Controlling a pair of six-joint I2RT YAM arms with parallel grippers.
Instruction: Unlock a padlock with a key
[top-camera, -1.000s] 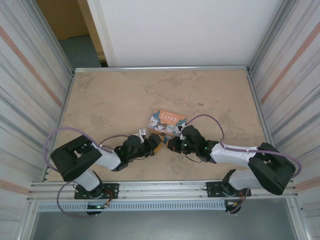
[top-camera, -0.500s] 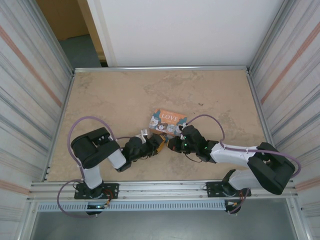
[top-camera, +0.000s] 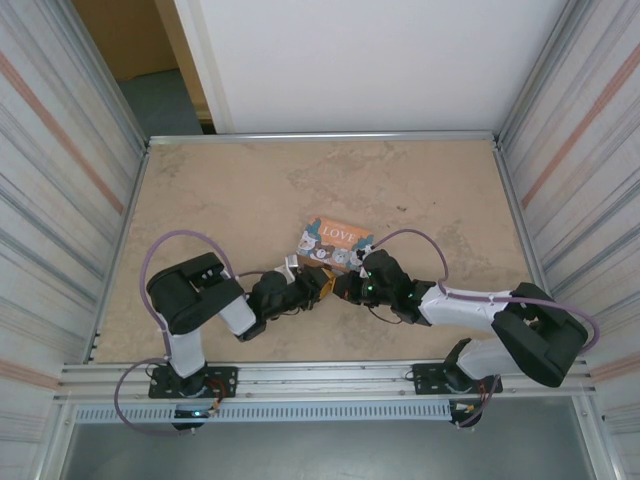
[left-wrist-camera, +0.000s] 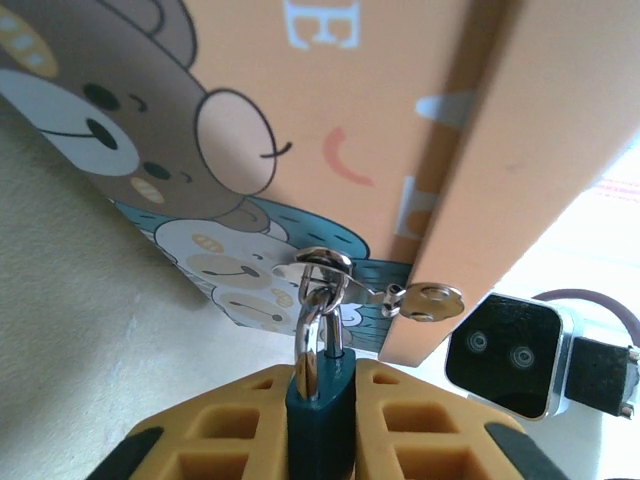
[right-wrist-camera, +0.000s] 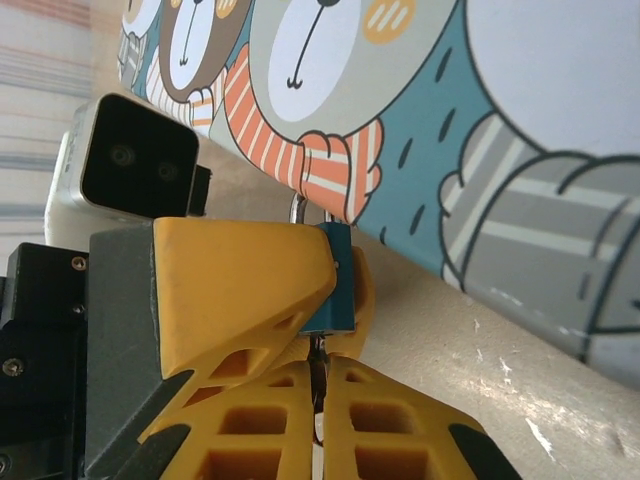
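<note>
We find the padlock (left-wrist-camera: 320, 405) just in front of the tin box (top-camera: 335, 243), near the table's (top-camera: 220, 200) middle. Its blue body is clamped in the left gripper (left-wrist-camera: 320, 375), and its shackle (left-wrist-camera: 318, 320) stands close against the tin's side. A second small key (left-wrist-camera: 428, 298) hangs from a ring there. The right gripper (right-wrist-camera: 318, 380) is pinched on a thin metal blade below the body, which looks to us like the key (right-wrist-camera: 318, 392). Bare tabletop lies open beyond the tin and to both sides.
</note>
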